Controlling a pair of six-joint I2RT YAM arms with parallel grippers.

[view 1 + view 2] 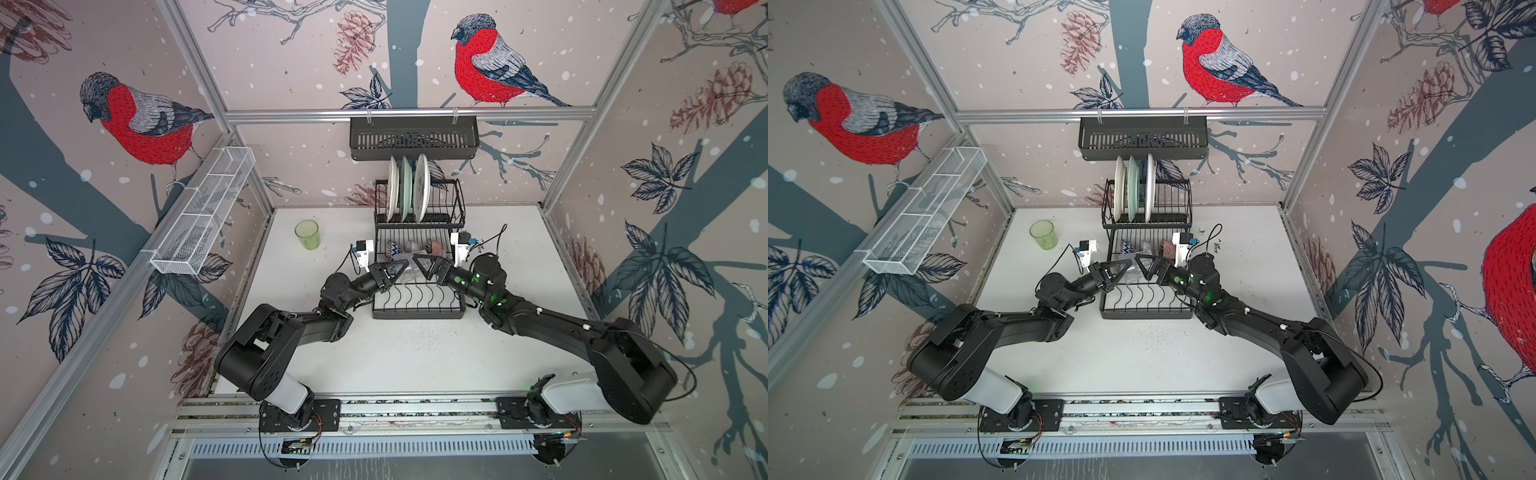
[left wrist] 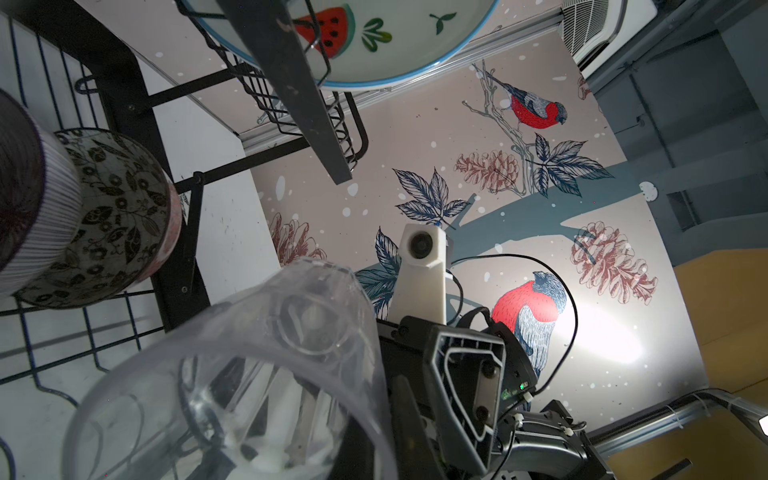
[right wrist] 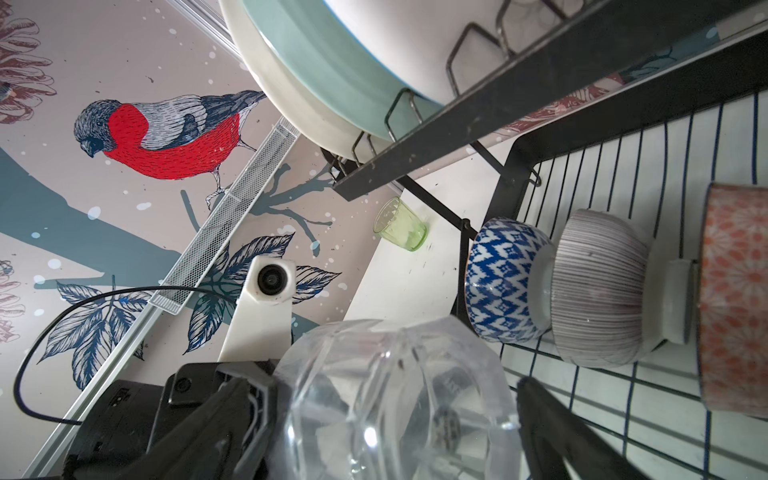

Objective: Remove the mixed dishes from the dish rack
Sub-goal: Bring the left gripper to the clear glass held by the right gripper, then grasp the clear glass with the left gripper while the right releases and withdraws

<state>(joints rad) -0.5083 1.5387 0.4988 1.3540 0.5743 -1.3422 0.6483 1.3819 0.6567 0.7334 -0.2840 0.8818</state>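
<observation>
Three plates (image 1: 405, 189) upright in rack (image 1: 419, 314); tumbler (image 3: 390, 395) clear.

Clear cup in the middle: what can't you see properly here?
Clear plastic tumbler: tiny and see-through in both top views, half hidden by the left tool and right tool.
Left tool's grip: left wrist view, blurred behind the tumbler.
Orange-patterned bowl: right wrist view, cut off by the edge.
Three upright plates: top views, nearly edge-on, patterns unreadable.

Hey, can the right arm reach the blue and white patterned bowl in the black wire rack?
Probably not yet: the open right gripper straddles the clear plastic tumbler held by the left gripper, and the blue and white bowl lies beyond it.
</observation>
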